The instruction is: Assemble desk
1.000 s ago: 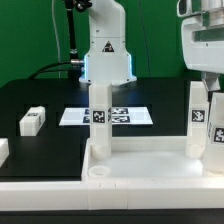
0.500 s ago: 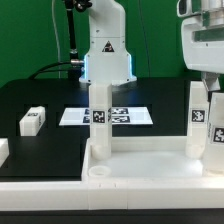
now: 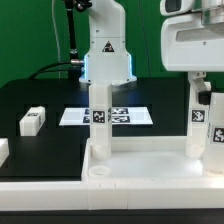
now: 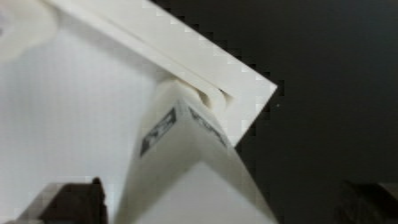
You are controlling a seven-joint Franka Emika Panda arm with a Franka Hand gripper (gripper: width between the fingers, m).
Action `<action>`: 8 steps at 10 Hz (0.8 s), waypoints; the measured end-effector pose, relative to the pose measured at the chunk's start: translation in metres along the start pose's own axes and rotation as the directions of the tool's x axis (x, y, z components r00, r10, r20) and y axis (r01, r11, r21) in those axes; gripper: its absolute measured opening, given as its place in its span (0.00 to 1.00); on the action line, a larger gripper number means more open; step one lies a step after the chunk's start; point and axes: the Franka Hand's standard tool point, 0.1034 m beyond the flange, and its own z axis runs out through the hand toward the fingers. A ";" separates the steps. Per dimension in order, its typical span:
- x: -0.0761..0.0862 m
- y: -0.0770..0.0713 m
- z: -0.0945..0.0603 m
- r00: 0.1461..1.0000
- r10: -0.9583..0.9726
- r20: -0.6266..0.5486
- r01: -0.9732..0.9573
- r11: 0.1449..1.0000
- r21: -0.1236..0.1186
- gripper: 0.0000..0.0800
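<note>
The desk's white slab (image 3: 150, 162) lies at the front of the black table. Three square white legs stand upright in it, one towards the exterior view's left (image 3: 98, 122) and two towards its right (image 3: 197, 125). My gripper (image 3: 199, 88) hangs over one of the right legs, its bulky white body above it. In the wrist view that tagged leg (image 4: 205, 160) rises between my two dark fingertips (image 4: 71, 202), which stand wide apart at either side without clamping it. The slab's corner (image 4: 80, 90) lies below. The gripper (image 4: 217, 205) is open.
A loose tagged leg (image 3: 32, 120) lies on the table at the exterior view's left, and another white part (image 3: 3, 150) sits at the left edge. The marker board (image 3: 128, 116) lies behind the slab, in front of the robot's base (image 3: 107, 55).
The gripper's body has shifted towards the exterior view's left and shows more fully above the right legs. Legs and slab have not moved.
</note>
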 end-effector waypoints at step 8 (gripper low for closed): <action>-0.005 0.005 0.006 0.977 -0.211 -0.004 0.211 0.977 -0.011 0.39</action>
